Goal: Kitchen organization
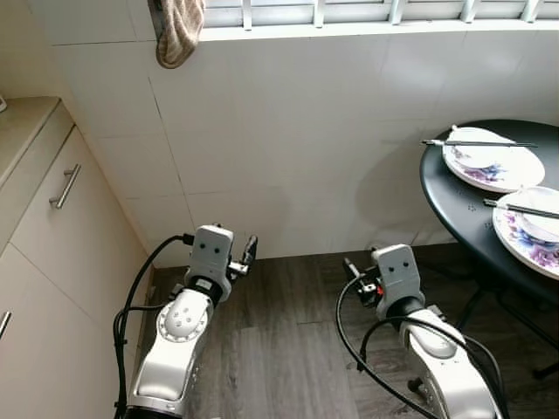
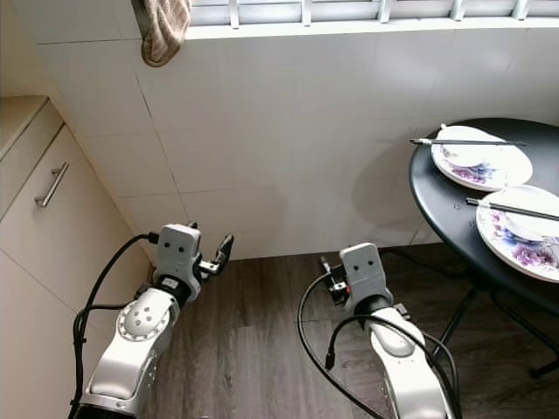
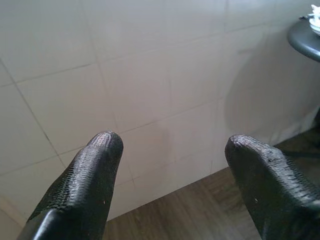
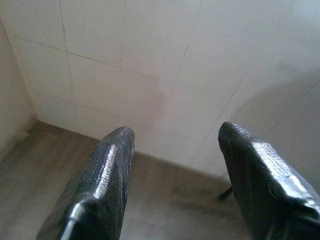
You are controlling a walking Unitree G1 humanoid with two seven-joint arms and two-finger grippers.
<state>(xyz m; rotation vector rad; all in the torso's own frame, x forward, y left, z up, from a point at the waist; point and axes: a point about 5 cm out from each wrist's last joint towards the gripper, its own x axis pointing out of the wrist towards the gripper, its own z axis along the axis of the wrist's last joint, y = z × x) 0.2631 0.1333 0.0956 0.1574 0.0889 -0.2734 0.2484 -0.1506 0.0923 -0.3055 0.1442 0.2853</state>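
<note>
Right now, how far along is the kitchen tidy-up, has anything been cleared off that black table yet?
Nothing looks done. Two floral plates remain on the round black table, each with chopsticks across it. Nothing is in hand: the left gripper and right gripper are both open and empty, pointing at the tiled wall. All the clearing remains, and a cloth hangs at the window sill.

I see two white plates with purple flower pattern, far plate (image 1: 493, 163) and near plate (image 1: 529, 230), lying flat side by side on the round black worktop (image 1: 450, 196), each with a pair of dark chopsticks (image 1: 479, 143) resting across it.
</note>
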